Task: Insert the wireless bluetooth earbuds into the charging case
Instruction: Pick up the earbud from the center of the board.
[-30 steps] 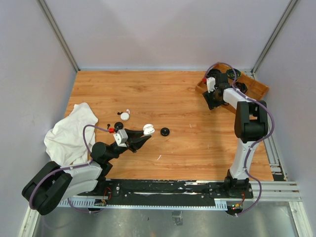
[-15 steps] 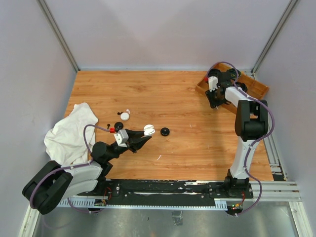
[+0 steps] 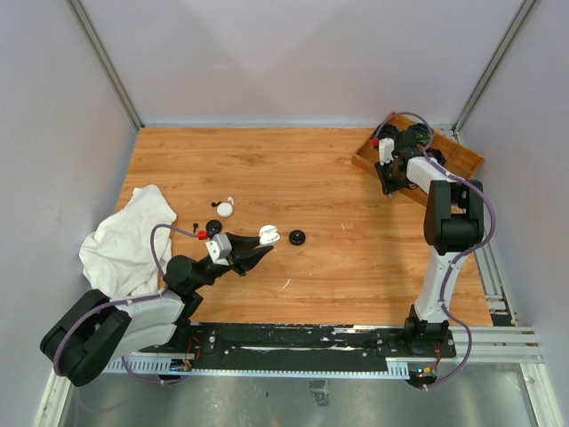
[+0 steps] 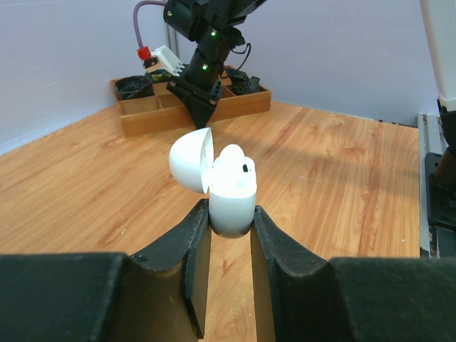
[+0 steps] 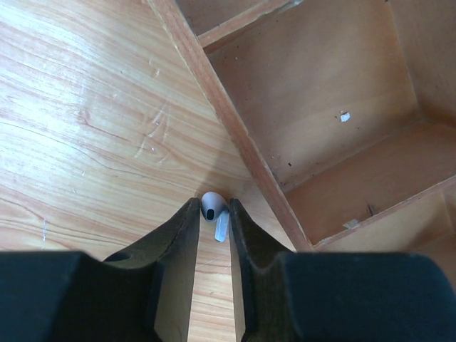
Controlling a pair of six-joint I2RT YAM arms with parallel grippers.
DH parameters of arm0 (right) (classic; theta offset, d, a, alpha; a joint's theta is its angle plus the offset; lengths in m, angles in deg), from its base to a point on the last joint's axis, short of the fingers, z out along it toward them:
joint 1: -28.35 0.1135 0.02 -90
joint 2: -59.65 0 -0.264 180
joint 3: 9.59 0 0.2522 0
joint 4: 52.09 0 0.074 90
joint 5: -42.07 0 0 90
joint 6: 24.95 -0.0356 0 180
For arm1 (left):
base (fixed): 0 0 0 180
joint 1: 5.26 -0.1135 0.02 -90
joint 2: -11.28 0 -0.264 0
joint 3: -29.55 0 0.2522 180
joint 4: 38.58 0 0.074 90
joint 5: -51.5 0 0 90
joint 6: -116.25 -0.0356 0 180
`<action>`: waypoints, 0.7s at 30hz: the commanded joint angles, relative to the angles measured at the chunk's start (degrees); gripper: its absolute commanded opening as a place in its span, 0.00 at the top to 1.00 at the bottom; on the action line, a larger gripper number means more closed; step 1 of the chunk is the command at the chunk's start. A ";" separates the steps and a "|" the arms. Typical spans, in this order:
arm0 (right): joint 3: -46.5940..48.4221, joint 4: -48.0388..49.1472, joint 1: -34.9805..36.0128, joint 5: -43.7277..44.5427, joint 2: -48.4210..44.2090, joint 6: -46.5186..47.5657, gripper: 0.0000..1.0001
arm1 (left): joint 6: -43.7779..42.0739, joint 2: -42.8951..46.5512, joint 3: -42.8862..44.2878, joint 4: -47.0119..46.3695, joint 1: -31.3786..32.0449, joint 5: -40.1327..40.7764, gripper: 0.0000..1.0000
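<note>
My left gripper [image 3: 264, 240] is shut on the base of a white charging case [image 3: 268, 233] with its lid open, held well above the table. In the left wrist view the case [image 4: 233, 192] sits between my fingertips [image 4: 230, 217], and a white earbud [image 4: 239, 162] with a dark spot sits in it. My right gripper [image 3: 390, 184] is at the near wall of the wooden tray [image 3: 455, 165]. In the right wrist view it [image 5: 212, 208] is shut on a white stemmed earbud [image 5: 213, 206], over the table beside the tray wall [image 5: 235, 135].
A round white case [image 3: 226, 210], two black pucks [image 3: 297, 237] [image 3: 213, 226] and a tiny black piece [image 3: 216, 202] lie left of centre. A crumpled white cloth [image 3: 129, 236] lies at the left edge. The tray compartments hold dark items [image 3: 418, 135].
My right gripper has shifted slightly right and away, closer along the tray wall. My left arm and the case have not moved.
</note>
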 commanded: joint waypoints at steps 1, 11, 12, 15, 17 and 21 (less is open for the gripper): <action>-1.05 -1.81 -0.64 0.22 1.14 -1.66 0.77 | -0.83 0.59 0.74 -1.44 -0.07 -0.57 1.00; -1.49 -7.15 1.67 5.48 -1.37 -7.98 0.82 | -1.00 0.87 0.84 -1.03 -0.11 -0.72 1.00; -1.54 -8.39 2.43 6.45 -1.77 -9.02 0.82 | -0.97 0.93 0.83 -1.02 -0.07 -0.74 1.00; -1.79 -11.75 4.98 8.26 -3.36 -13.13 0.82 | -0.89 0.96 0.91 -0.98 -0.10 -0.72 1.00; -2.36 -13.49 6.47 8.62 -3.85 -15.46 0.82 | -0.93 1.11 0.91 -0.99 -0.11 -0.86 1.00; -3.51 -17.08 10.09 10.01 -7.53 -19.62 0.82 | -0.93 1.55 0.83 -0.70 -0.11 -0.83 1.00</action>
